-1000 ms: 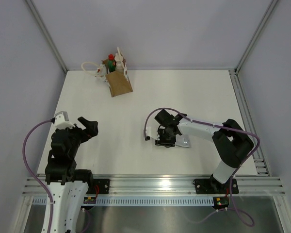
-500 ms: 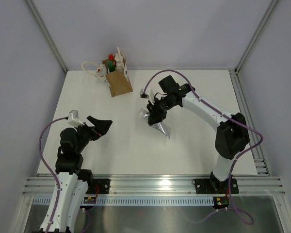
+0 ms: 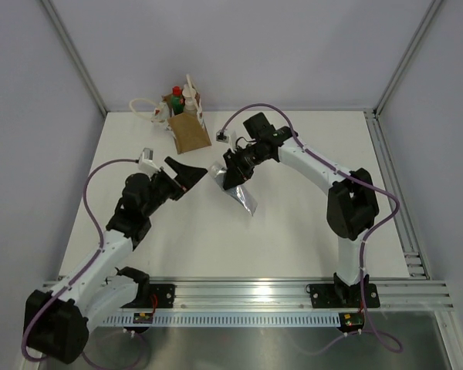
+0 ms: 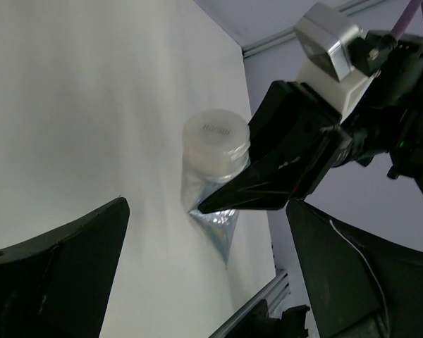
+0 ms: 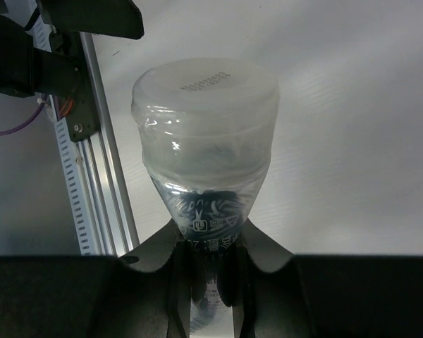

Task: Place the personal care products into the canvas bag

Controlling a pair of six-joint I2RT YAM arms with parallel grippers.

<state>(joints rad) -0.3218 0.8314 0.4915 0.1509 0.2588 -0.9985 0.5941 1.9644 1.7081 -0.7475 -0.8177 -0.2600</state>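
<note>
The silver-grey flat tube (image 3: pixel 243 197) hangs above the table's middle with its clear cap (image 5: pixel 204 98) pointing left. My right gripper (image 3: pixel 228 175) is shut on its body just behind the cap (image 5: pixel 210 271). My left gripper (image 3: pixel 193 176) is open close to the left of the cap, its wide fingers (image 4: pixel 56 274) framing the tube (image 4: pixel 213 151) without touching it. The tan canvas bag (image 3: pixel 190 132) stands at the far left. A red-capped green bottle (image 3: pixel 177 97) and a beige pump bottle (image 3: pixel 189 95) stick out of its top.
The bag's white loop handle (image 3: pixel 143 105) lies on the table to its left. Grey walls close in the back and sides. A metal rail (image 3: pixel 247 291) runs along the near edge and another (image 3: pixel 390 193) along the right edge.
My right gripper closed on the tube, lifted it off the table's centre and carried it toward the far left. My left arm reached forward and right until it came close to the tube's cap.
</note>
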